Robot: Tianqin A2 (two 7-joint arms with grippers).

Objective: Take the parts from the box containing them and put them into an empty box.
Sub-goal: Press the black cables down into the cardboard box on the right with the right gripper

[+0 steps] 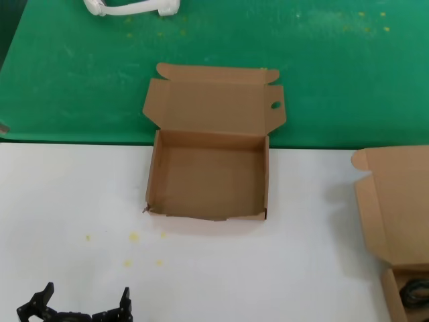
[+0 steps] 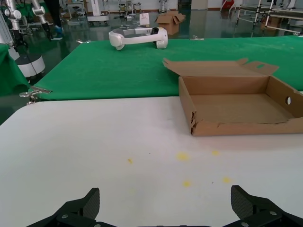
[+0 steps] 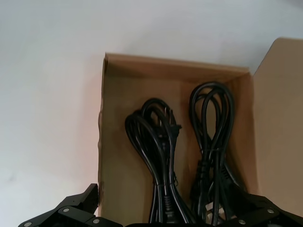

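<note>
The empty box stands open mid-table, with its lid folded back, a small round hole in one side flap and a ragged front wall. It also shows in the left wrist view. The box containing the parts is at the right edge, with black cable just visible inside. In the right wrist view two coiled black cable bundles lie side by side in this box. My right gripper hovers open over them. My left gripper is open and empty, low at the front left.
A green cloth covers the table's far half, with a white headset-like device on it. The near half is white tabletop with small yellow spots. A metal clip sits at the far left edge.
</note>
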